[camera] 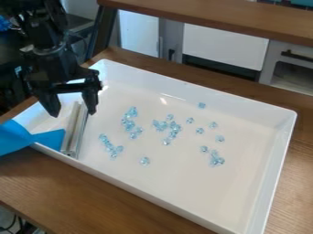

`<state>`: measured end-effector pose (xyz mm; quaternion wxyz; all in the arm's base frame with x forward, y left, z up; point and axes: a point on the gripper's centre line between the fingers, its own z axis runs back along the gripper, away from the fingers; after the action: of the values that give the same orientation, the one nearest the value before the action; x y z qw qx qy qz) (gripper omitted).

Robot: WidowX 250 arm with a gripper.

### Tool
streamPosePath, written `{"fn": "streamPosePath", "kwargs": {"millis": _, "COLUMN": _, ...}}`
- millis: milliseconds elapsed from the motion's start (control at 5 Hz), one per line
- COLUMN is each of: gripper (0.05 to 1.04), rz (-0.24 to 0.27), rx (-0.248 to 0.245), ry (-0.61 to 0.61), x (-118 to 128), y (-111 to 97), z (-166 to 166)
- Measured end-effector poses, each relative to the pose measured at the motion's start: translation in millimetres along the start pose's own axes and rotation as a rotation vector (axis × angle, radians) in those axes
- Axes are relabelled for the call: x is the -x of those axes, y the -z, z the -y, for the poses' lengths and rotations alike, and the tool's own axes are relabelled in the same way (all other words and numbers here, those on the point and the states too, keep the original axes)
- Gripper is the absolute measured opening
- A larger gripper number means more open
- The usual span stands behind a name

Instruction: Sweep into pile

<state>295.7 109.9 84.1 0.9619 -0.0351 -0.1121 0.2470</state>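
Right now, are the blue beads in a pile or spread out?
Spread out: the beads lie in separate small clusters and singles across the white tray.

The tray [128, 186] admits entry from above; its raised walls bound low lateral travel on all sides. The widest low passage runs between the rightmost beads [217, 160] and the view's right wall. A second lane follows the near wall, below the bead clusters. Narrow gaps separate the central clusters. At the view's left, the long bar [74, 132] obstructs floor-level travel beneath the gripper [73, 114], and the blue cloth [49, 138] overlaps the rim beside the bar.
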Motion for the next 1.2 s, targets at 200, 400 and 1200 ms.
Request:
{"fn": "streamPosePath", "kwargs": {"millis": 200, "gripper": 0.999, "rz": 0.005, "rx": -0.025, "ry": 0.015, "x": 1, "y": 8, "z": -3}}
{"fn": "streamPosePath", "kwargs": {"millis": 400, "gripper": 0.999, "rz": 0.002, "rx": -0.034, "ry": 0.038, "x": 5, "y": 12, "z": -5}}
{"fn": "streamPosePath", "kwargs": {"millis": 1200, "gripper": 0.681, "rz": -0.021, "rx": -0.088, "ry": 0.041, "x": 15, "y": 45, "z": -13}}
